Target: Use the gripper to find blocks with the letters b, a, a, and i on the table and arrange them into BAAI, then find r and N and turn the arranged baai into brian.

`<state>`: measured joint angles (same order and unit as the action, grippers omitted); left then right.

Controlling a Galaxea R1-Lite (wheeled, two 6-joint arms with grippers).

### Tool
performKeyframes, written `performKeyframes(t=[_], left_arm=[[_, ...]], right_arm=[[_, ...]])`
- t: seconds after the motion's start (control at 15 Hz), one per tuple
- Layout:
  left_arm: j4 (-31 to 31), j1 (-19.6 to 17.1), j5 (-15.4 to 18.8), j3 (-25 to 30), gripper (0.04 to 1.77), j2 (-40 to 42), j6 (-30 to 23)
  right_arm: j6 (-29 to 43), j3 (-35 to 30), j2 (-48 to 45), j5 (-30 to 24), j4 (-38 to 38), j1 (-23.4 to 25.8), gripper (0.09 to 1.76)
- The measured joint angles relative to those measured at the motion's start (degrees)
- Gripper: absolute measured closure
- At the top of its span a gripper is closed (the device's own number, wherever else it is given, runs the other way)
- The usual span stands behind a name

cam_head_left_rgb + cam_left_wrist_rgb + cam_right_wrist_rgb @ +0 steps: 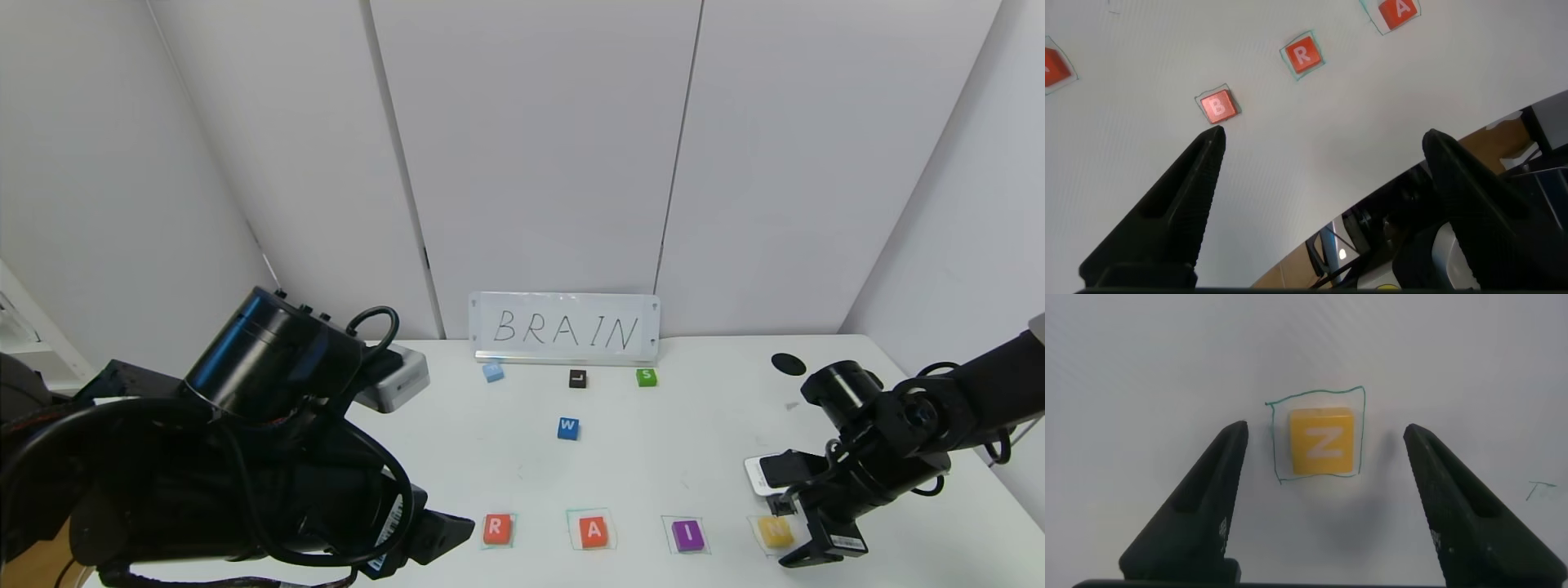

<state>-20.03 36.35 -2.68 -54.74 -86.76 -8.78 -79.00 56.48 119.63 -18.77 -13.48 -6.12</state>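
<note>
Row of small flat square letter blocks lies along near edge of large white tabletop (702,425): orange-red R block (496,528), orange A block (593,531), purple I block (687,535), pale yellow N block (774,531), each inside a faint green drawn square. Orange B block (1217,107) seen only in left wrist view, beside R, hidden under left arm in head view. Right gripper (1323,453) hovers directly over N at near right, fingers spread wide, gripping nothing, block sits apart from both. Left gripper (1319,151) raised at near left, likewise spread and empty, just near B. Word apparently complete; N judged released. Recommended: lift right gripper straight up, avoid brushing N out of its square.
</note>
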Motion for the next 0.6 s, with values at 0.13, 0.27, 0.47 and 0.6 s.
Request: performKeyframes(t=[0.13,0.27,0.47,0.6], left_arm=[[0.0,0.0,-0.1,-0.1,0.09,-0.1,0.2],[0.0,-0.1,-0.2,-0.1,0.09,-0.1,0.2],[0.0,-0.1,-0.2,-0.2,0.09,0.5,0.3],[0.0,0.0,-0.2,-0.3,0.09,1.2,0.3]], right_arm=[[0.1,0.0,-1.3,-0.1,-0.4,0.0,0.39],[2.0,0.0,-2.7,-0.7,-0.5,-0.3,0.34],[12.8,2.0,-5.7,-5.8,-6.0,-1.6,0.27],[21.2,5.7,-8.3,-10.0,-13.0,-2.6,0.24]])
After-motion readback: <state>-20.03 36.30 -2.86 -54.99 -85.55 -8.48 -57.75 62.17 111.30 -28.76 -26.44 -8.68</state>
